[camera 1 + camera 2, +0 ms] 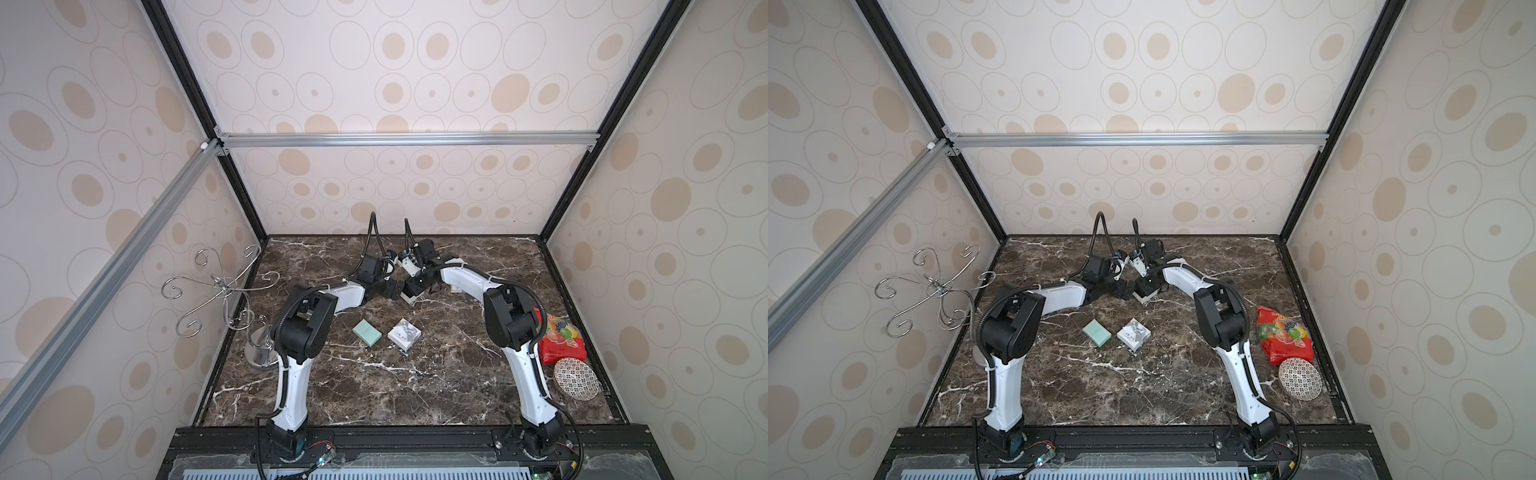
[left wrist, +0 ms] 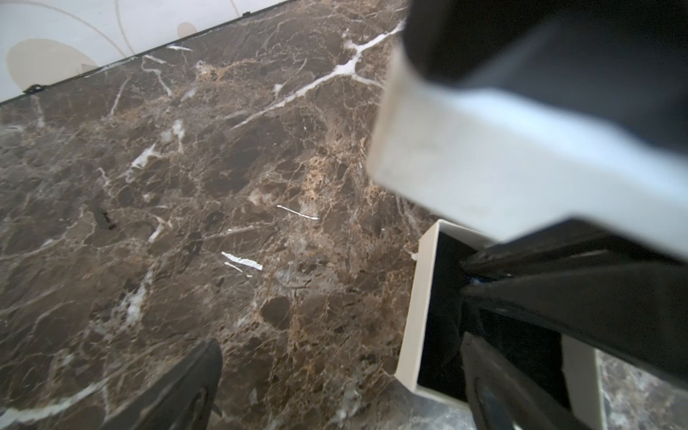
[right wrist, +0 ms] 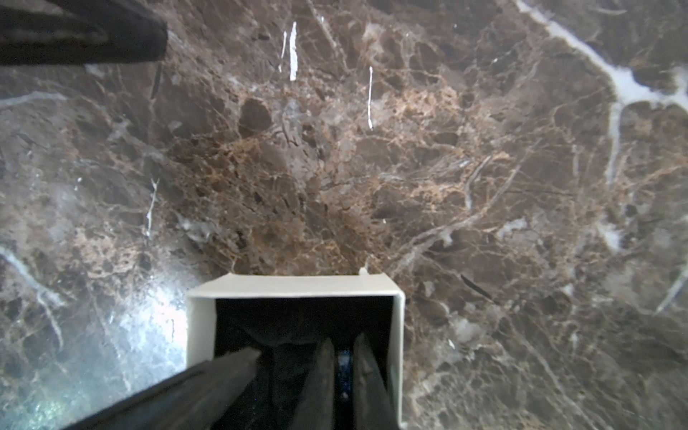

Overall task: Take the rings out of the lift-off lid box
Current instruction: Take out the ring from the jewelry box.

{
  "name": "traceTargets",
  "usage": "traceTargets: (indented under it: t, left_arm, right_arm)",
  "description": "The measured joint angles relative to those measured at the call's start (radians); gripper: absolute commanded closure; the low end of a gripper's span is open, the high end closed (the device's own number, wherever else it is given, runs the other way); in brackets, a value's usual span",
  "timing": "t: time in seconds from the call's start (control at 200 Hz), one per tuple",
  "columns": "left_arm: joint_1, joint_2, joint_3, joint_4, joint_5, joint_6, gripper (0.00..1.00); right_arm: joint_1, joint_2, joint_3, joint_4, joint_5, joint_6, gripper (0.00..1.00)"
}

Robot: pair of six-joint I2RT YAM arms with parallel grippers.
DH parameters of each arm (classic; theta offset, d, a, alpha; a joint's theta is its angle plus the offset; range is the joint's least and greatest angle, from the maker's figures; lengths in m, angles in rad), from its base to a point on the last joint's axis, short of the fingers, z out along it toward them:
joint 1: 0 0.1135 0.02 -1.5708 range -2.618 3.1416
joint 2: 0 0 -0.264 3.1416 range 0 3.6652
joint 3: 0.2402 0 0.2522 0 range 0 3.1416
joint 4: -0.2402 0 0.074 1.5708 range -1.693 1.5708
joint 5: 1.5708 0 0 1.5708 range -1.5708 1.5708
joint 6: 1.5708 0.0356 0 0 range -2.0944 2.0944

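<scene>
The lift-off lid box [image 1: 409, 298] stands open at the back middle of the marble table, cream walls [image 3: 294, 286] around a black inside. My right gripper [image 3: 344, 342] reaches down into it, its fingers almost touching. A small pale glint shows in the slit between them. I cannot tell whether it is one of the rings, and no rings are otherwise visible. My left gripper [image 2: 342, 346] is wide open and straddles the box wall [image 2: 417, 309]. One of its fingers [image 3: 208, 383] is inside the box and the other is outside over the marble.
A teal box [image 1: 367, 332] and a white patterned box [image 1: 404, 334] lie nearer the front at mid-table. A curly silver wire stand [image 1: 224, 291] rises at the left wall. A red snack bag [image 1: 561, 336] and a patterned dish [image 1: 577, 379] sit by the right edge.
</scene>
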Motion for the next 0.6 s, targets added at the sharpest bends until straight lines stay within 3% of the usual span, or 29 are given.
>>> traceTargets:
  t: [0.6]
  left_arm:
    - [0.000,0.017,0.000,0.020,0.018,-0.009,0.00]
  right_arm:
    - [-0.024,-0.069,-0.140,0.098,-0.162,0.031,1.00]
